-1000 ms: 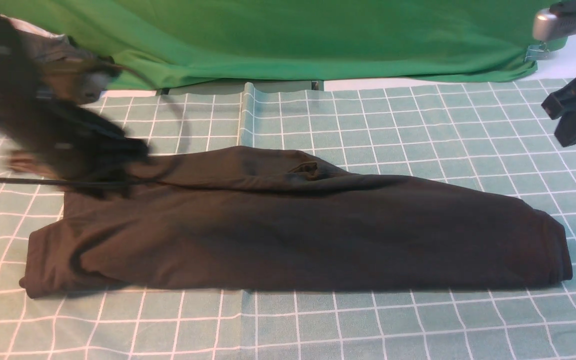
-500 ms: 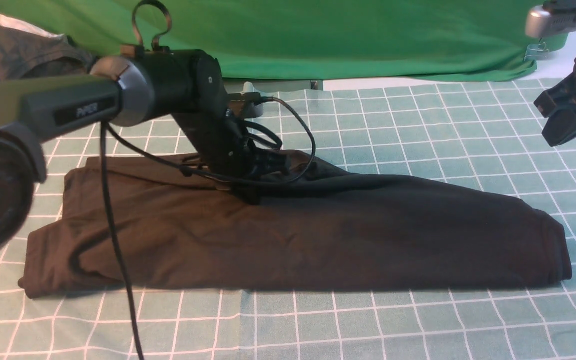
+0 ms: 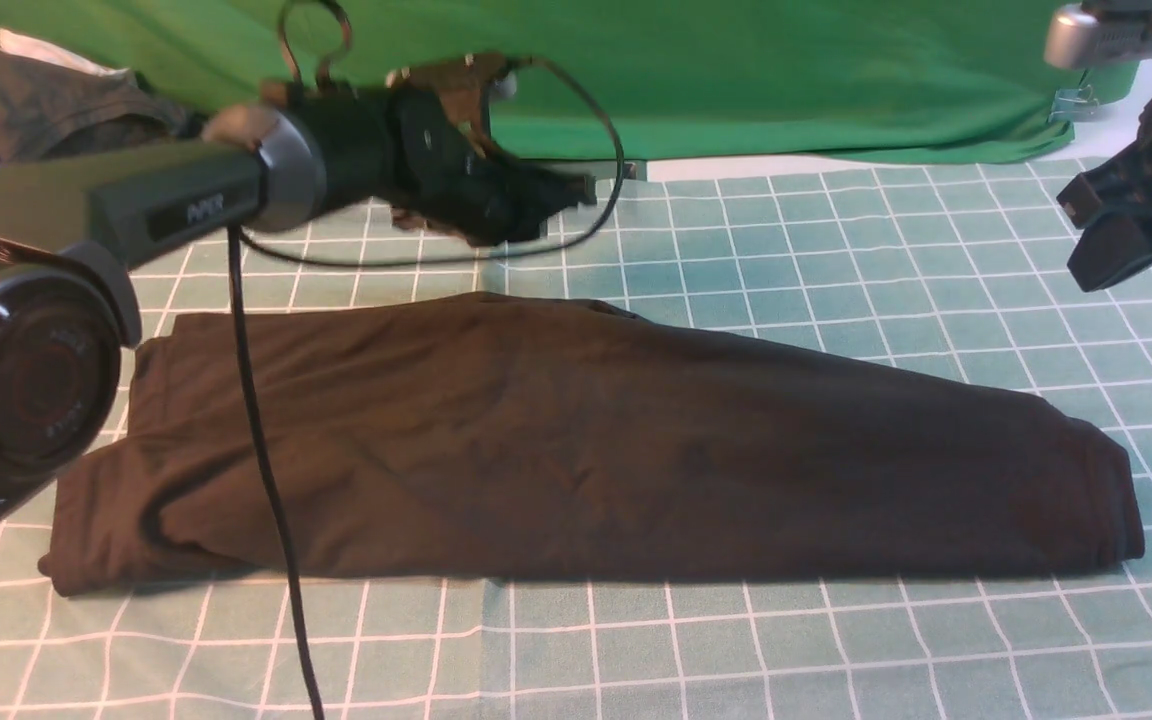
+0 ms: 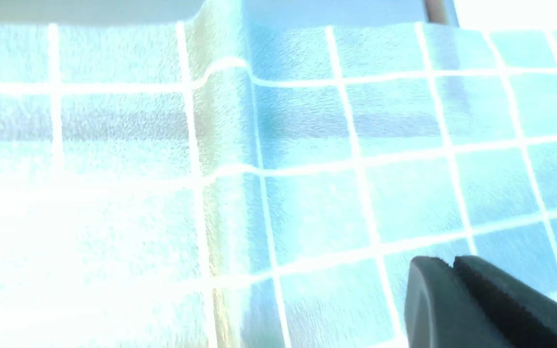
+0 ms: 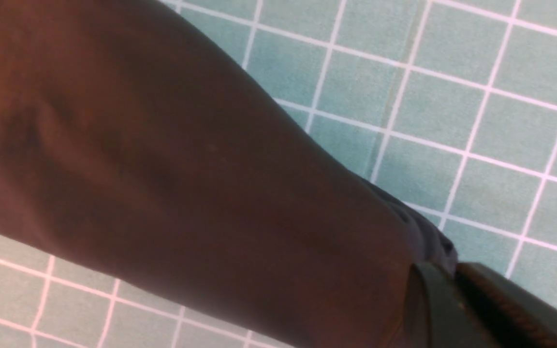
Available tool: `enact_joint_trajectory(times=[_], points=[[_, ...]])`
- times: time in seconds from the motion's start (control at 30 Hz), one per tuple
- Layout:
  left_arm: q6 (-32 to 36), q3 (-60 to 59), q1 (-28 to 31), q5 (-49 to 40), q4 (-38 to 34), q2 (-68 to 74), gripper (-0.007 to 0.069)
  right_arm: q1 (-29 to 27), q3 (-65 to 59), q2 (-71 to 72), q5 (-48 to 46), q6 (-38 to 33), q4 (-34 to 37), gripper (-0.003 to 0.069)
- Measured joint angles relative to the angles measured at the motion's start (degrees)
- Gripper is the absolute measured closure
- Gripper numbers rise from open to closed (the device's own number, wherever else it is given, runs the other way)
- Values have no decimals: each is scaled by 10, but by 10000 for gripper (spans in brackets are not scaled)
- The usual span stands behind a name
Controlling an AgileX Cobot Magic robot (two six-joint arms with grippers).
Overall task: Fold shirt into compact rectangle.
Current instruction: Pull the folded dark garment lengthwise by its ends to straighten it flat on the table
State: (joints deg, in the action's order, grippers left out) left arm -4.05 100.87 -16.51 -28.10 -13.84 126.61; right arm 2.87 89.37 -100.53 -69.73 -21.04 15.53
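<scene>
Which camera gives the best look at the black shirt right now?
The front view: the whole folded shirt lies on the checked cloth, both ends visible. The right wrist view shows only part of it, close up; the left wrist view shows none.

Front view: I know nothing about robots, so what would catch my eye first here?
A big black shirt, folded into a long band, lies across the teal checked cloth in the middle. A dark robot arm reaches in from the left above it, the left end effector shut and empty. A green cloth drapes the back.
</scene>
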Motion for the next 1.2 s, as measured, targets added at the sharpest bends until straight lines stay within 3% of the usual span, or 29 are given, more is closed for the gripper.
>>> enact_joint_trajectory(times=[0.2, 0.4, 0.6, 0.67, 0.8, 0.9, 0.97, 1.03, 1.2], points=[[55, 37, -1, -192, -6, -10, 618, 0, 0, 0, 0, 0, 10, 599], [66, 29, -1, -277, 29, -76, 618, 0, 0, 0, 0, 37, -34, 598], [65, -111, -1, -238, 37, -192, 618, 0, 0, 4, -1, 70, -74, 596], [55, -231, -1, -184, 43, -243, 618, 0, 0, 4, -1, 72, -74, 578], [41, -380, 0, -94, 51, -274, 618, 4, -3, -4, 9, 71, -73, 495], [11, -432, 8, -71, 50, -271, 618, 24, -15, -24, 25, 40, -68, 404], [-9, -446, 21, -64, 49, -265, 618, 39, -19, -40, 27, 20, -57, 388], [-20, -451, 39, -64, 45, -256, 618, 68, -21, -63, 40, -1, -36, 424], [-25, -451, 59, -64, 37, -254, 618, 108, -21, -103, 86, -23, -22, 610]])
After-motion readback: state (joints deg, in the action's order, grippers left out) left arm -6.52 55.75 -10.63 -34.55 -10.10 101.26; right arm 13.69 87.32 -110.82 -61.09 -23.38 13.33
